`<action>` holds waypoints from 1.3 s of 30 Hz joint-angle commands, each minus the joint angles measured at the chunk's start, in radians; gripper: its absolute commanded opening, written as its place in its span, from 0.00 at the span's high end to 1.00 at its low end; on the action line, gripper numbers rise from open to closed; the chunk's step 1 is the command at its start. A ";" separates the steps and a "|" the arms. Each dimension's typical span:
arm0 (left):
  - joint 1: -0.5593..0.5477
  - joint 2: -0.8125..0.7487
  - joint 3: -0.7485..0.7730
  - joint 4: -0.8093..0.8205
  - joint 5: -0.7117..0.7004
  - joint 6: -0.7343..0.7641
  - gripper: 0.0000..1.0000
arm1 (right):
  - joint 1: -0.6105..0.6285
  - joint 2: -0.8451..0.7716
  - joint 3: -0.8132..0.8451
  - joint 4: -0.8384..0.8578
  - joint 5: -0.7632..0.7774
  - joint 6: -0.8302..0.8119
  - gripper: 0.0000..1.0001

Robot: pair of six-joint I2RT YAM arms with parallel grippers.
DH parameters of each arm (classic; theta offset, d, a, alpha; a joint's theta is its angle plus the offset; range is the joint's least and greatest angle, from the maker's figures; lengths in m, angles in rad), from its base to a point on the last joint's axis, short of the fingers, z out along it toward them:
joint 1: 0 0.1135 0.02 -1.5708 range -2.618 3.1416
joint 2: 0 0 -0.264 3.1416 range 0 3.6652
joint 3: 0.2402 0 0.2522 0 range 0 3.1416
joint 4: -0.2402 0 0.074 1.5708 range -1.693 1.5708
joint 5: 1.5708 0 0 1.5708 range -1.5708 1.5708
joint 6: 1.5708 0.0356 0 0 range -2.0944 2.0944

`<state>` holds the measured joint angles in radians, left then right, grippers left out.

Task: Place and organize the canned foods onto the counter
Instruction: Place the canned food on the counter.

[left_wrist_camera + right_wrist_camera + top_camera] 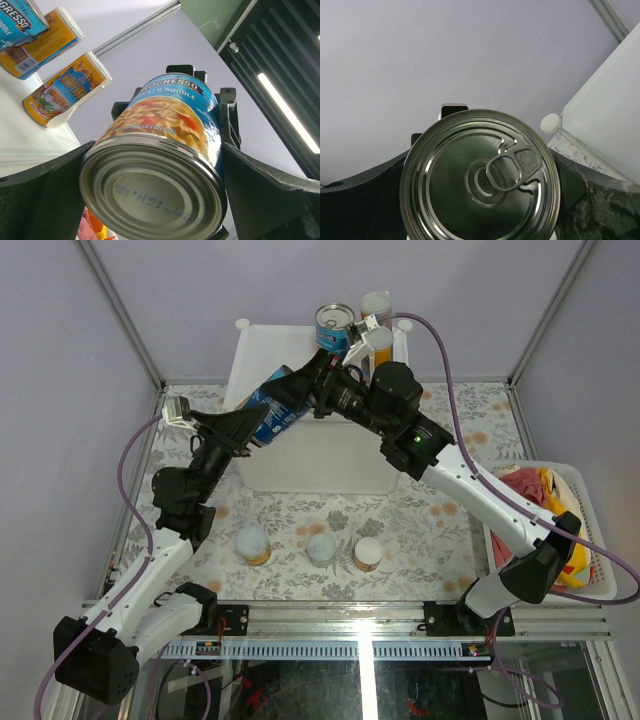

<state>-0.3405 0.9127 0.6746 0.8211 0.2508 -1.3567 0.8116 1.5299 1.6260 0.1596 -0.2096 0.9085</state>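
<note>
A blue soup can hung tilted above the white cabinet, between both arms. The right jaws clasped its sides at the pull-tab end. The left jaws gripped it at its base. Another blue tin and two yellow cans stood at the cabinet's far edge, and three small cans stood on the tabletop

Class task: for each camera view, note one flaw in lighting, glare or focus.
Top external: white glare streak across the front rail; left wrist: ceiling lamp blown out, claw fingers beside the soup can lost in shadow; right wrist: streaky reflections on its lid.
</note>
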 commanded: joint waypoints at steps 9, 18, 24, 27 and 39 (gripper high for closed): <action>0.009 -0.027 0.006 0.014 -0.085 0.062 0.00 | -0.106 -0.025 0.150 0.223 0.014 -0.021 1.00; 0.010 -0.021 0.015 0.055 -0.048 0.056 0.00 | -0.150 -0.031 0.143 0.269 -0.021 0.035 1.00; 0.009 -0.043 0.013 0.010 -0.051 0.060 0.00 | -0.172 -0.024 0.156 0.271 -0.039 0.044 1.00; 0.009 -0.058 0.013 -0.017 -0.062 0.069 0.00 | -0.181 -0.015 0.168 0.265 -0.048 0.033 1.00; 0.009 -0.104 0.015 -0.125 -0.070 0.100 0.00 | -0.184 0.092 0.371 0.061 -0.075 -0.188 1.00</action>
<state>-0.3347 0.8307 0.6746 0.7231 0.1970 -1.2938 0.6228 1.6302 1.8328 0.1139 -0.2760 0.8093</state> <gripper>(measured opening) 0.997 0.924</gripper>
